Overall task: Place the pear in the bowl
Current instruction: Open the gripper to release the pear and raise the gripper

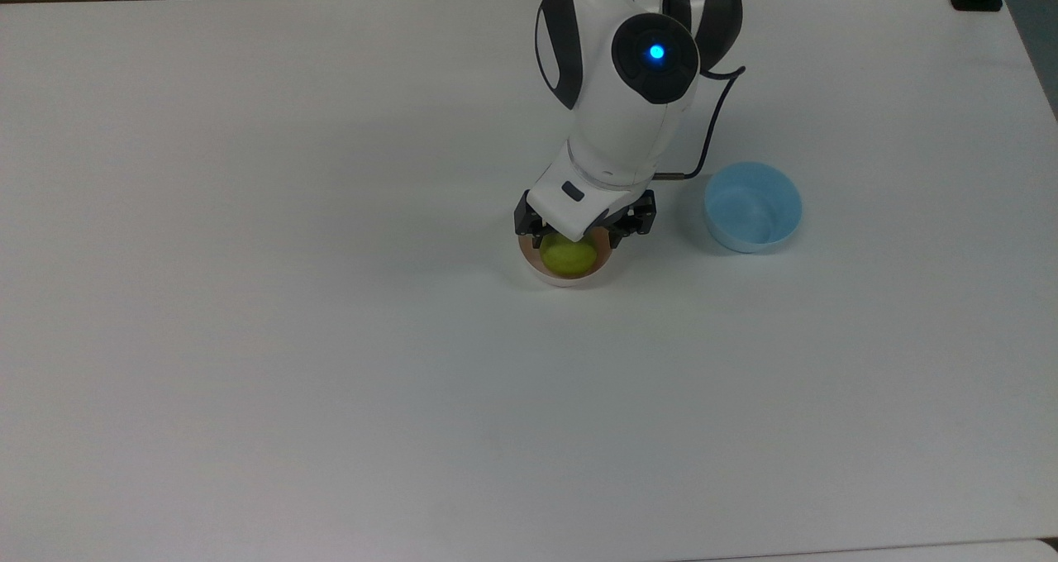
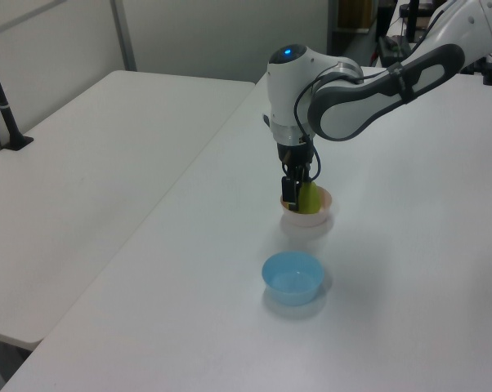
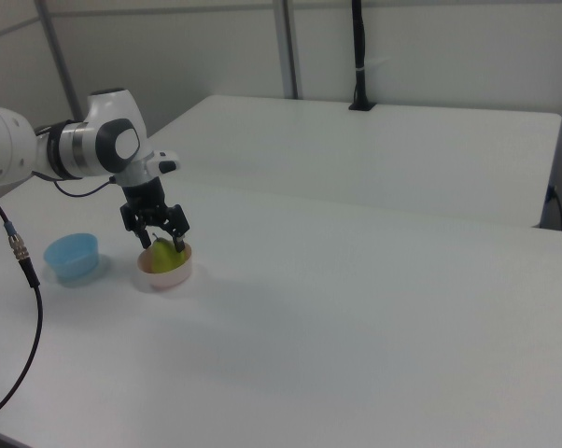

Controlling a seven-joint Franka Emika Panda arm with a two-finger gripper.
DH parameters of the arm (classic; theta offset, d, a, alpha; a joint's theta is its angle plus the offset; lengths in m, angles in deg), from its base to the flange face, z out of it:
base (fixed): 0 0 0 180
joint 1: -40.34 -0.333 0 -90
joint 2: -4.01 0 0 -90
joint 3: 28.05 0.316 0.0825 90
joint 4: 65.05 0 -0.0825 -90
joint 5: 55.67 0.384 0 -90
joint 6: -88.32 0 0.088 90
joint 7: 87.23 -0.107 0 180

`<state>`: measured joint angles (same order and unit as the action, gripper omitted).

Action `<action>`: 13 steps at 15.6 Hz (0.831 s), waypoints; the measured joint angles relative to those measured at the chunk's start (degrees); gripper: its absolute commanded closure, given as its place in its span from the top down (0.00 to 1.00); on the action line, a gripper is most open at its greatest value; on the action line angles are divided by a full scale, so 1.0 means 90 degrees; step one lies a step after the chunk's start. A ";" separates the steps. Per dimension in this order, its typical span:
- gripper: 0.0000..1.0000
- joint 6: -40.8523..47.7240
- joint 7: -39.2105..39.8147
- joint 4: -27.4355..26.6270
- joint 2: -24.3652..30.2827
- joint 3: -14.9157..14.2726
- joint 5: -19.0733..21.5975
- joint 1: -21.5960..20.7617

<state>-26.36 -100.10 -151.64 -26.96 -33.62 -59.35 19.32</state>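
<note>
Presently logged: pear lying inside the pink bowl, on the white counter, tool low over the bowl's rim with fingers spread to either side of the fruit and apparently let go, as best judged from the right view, where the fingers stand apart above the pear. Also on the counter: light blue bowl, standing apart on the top view's right, holding nothing. Placement judged all but done; remaining, most likely, only lifting the tool clear of the bowl.
</note>
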 measured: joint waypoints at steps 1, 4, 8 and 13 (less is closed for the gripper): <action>1.00 0.0000 0.0000 0.0014 0.0005 -0.0009 0.0000 0.0002; 1.00 0.0001 0.0000 0.0091 0.0113 -0.0042 0.0000 0.0029; 1.00 0.0432 0.0000 0.0121 0.0676 -0.0026 0.0000 0.0276; 1.00 0.1418 0.0190 0.0106 0.1461 0.0194 -0.0004 0.0984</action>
<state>-13.60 -98.39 -150.68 -13.80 -31.87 -59.39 28.18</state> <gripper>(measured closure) 0.000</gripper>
